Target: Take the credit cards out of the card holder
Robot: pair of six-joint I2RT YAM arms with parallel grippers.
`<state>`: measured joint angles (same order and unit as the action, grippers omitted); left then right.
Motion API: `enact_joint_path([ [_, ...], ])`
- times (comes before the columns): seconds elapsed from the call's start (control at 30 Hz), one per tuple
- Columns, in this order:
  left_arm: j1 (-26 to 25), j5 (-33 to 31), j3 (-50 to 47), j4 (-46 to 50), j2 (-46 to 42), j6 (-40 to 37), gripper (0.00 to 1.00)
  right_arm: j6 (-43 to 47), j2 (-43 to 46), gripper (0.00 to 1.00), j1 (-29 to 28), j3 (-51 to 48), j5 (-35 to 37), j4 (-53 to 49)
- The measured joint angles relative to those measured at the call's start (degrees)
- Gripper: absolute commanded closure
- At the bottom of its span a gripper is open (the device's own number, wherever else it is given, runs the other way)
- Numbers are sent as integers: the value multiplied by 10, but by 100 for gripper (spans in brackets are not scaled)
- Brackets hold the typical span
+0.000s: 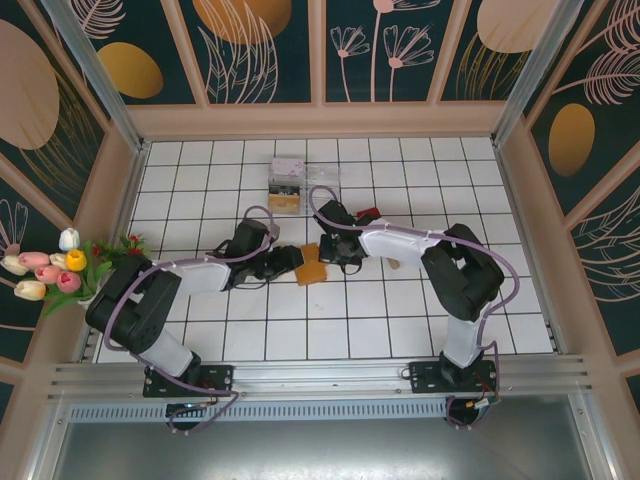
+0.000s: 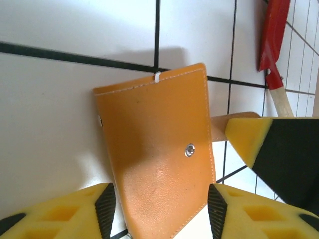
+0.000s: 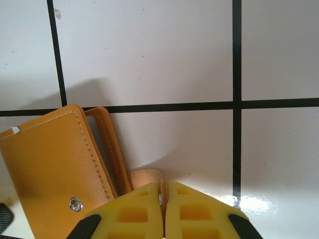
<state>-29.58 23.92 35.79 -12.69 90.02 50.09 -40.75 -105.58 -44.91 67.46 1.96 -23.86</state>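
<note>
Sitting folded on the desk (image 1: 230,340) between the two arms, the holder (image 1: 311,272) is within reach of both in the top view. From the left wrist, the left pincer (image 2: 160,211) is spread, one finger on each side of the holder's near end, likely ready to steady it. From the right wrist, the right pincer (image 3: 163,209) is pressed together, apparently pinching the holder's snap flap to peel it open. The cards are presumably inside.
</note>
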Motion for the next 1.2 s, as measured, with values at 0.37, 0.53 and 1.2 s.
enact_joint_path([
  [0.37,62,-58,32,78,-129,-19,1,37,89,97,0,0,-60,24],
  [0.53,95,-69,21,92,-163,-21,2,39,90,97,-6,1,-103,42],
  [1.2,98,-65,19,111,-170,-36,2,-63,90,97,-38,17,-55,56],
])
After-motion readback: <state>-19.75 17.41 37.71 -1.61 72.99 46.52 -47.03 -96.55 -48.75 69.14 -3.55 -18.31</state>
